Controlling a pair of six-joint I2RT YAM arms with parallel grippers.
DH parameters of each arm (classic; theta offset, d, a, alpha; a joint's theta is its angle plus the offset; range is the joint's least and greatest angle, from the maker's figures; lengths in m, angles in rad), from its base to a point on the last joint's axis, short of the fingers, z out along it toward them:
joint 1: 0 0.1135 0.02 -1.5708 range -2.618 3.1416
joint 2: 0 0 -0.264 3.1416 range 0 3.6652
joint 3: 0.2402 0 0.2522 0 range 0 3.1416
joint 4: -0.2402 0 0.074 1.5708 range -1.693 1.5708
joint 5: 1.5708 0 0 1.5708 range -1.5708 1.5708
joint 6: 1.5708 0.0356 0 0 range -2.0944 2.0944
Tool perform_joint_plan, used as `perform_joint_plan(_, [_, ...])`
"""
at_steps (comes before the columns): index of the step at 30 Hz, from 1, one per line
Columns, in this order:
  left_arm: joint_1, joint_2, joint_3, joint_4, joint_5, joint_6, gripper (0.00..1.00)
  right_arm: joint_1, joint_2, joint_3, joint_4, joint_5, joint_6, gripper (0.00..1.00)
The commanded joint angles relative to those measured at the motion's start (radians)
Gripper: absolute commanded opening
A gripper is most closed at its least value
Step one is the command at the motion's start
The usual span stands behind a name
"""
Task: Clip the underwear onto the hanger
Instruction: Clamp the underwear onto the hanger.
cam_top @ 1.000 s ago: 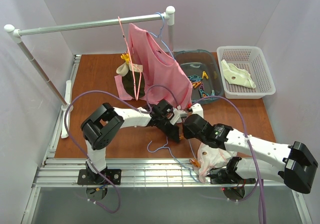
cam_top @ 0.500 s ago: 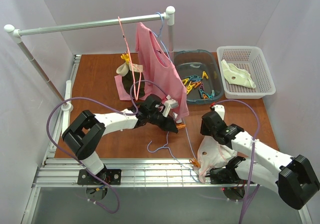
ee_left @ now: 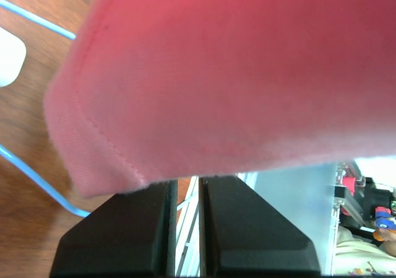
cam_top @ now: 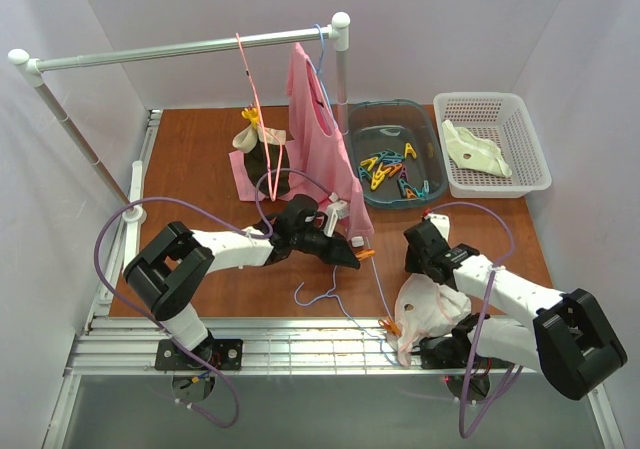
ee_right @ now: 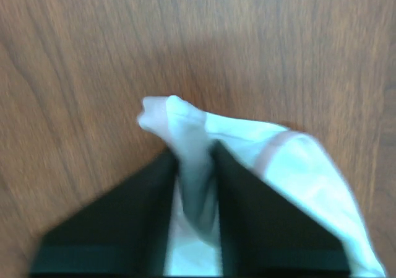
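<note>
The underwear (cam_top: 432,309), pale pinkish-white with pink edging, lies bunched at the table's front edge. My right gripper (cam_top: 417,267) is low over its far end. In the right wrist view the gripper (ee_right: 193,153) is shut on a fold of the underwear (ee_right: 297,166). The hanger (cam_top: 322,292), thin light-blue wire, lies on the table with its hook to the left, and an orange clip (cam_top: 390,325) sits on its wire. My left gripper (cam_top: 350,254) is above the hanger, shut on an orange clip (cam_top: 364,254). In the left wrist view the gripper (ee_left: 189,184) has its tips hidden by pink cloth.
A pink garment (cam_top: 325,139) hangs from the rail (cam_top: 180,49) on another blue hanger and brushes my left wrist. A pink hanger (cam_top: 247,74) holds dark olive underwear (cam_top: 270,164). A teal bin (cam_top: 420,119) holds several clips. A white basket (cam_top: 525,134) holds a cream garment.
My right arm pulled back from the middle to the right and came down onto the underwear. My left arm's elbow swung left. The pink garment turned edge-on.
</note>
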Motion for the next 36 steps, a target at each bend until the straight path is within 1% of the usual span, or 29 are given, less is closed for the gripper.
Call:
perform_joint_plan(1, [0.014,-0.044,-0.026,0.084,0.039,-0.039,0.00,-0.006,0.007,-0.021,0.011,-0.044,0.015,0.10])
perform_joint_plan(2, [0.016,-0.039,-0.030,0.095,0.053,-0.054,0.00,-0.006,-0.015,-0.019,0.010,-0.043,0.009,0.02])
perform_joint_plan(5, [0.017,-0.009,-0.046,0.167,0.093,-0.081,0.00,-0.004,-0.052,-0.002,0.007,-0.044,-0.025,0.01])
perform_joint_plan(11, [0.017,0.027,-0.047,0.262,0.143,-0.133,0.00,-0.003,-0.098,0.071,0.010,-0.138,-0.102,0.01])
perform_joint_plan(16, [0.017,0.051,-0.034,0.233,0.137,-0.124,0.00,-0.003,-0.132,0.105,0.050,-0.199,-0.188,0.01])
perform_joint_plan(22, [0.017,0.100,-0.040,0.290,0.151,-0.157,0.00,-0.004,-0.081,0.146,0.111,-0.251,-0.232,0.01])
perform_joint_plan(31, [0.017,0.134,-0.029,0.277,0.131,-0.153,0.00,-0.004,0.008,0.195,0.200,-0.355,-0.263,0.01])
perform_joint_plan(36, [0.017,0.135,-0.050,0.277,0.114,-0.150,0.00,-0.003,0.049,0.203,0.237,-0.382,-0.281,0.01])
